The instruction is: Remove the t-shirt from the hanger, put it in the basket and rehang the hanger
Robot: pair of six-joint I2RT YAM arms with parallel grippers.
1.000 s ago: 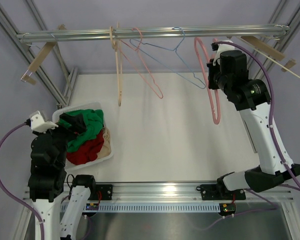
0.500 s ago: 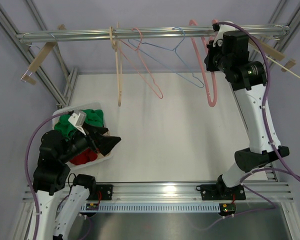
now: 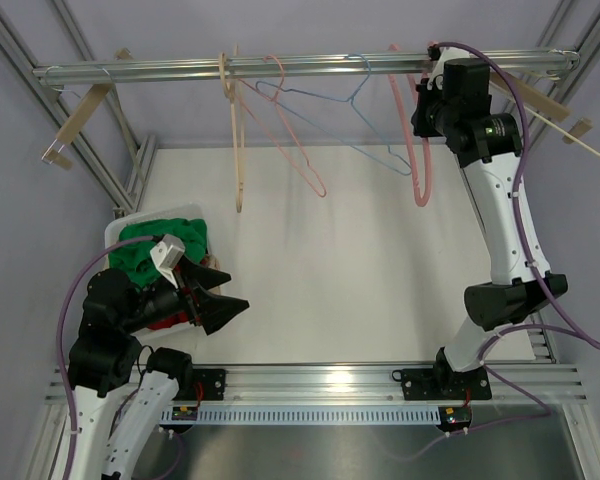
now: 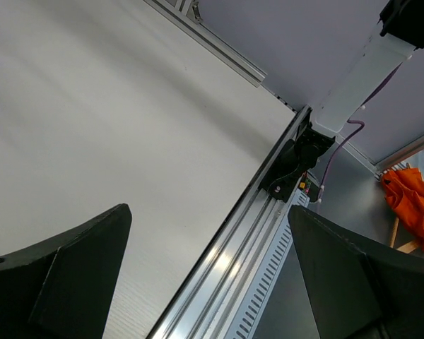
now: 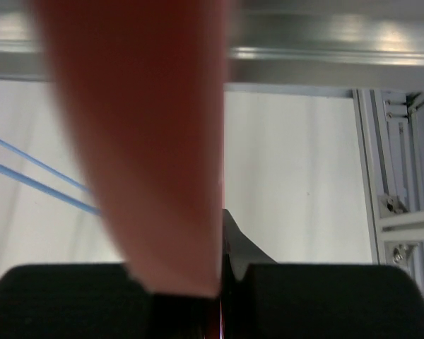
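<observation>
Pink hanger (image 3: 418,200): bare, no cloth on it. It hangs down from my right gripper, high at the rail (image 3: 280,68), with its top right at the bar. I cannot tell whether the hook is over the bar.
T-shirt: on no hanger that I can see. I judge it lies among the clothes (image 3: 145,250), a green, red and dark heap in the bin (image 3: 118,229) at the table's near left. I cannot say which piece it is.
Right gripper (image 3: 423,105): pressed together on the pink hanger just under its top.
Left gripper (image 3: 220,290): spread wide and holding nothing, well above the table (image 3: 360,260), just beside the bin.
Neighbours: a blue hanger (image 3: 365,120) is close on the left of mine; a thin pink one (image 3: 300,140) and a wooden one (image 3: 238,140) hang farther along.
Stage: my judgement is that the shirt is off and what remains is parking the hanger.
Risk, hook: if I let go before it sits over the bar, the hanger drops to the table.
Risk, swing: the long loop could swing into the blue hanger and tangle with it.
Risk, left side: a careless sweep could snag the heap or shove the bin.
Top view only: the bin, the whole rail and both arms together.
Right wrist only: the pinch up close, with the hanger a blur that hides the hook.
Left wrist only: bare table between my open fingers (image 4: 78,275), and an orange cloth (image 4: 410,205) beyond the frame.
</observation>
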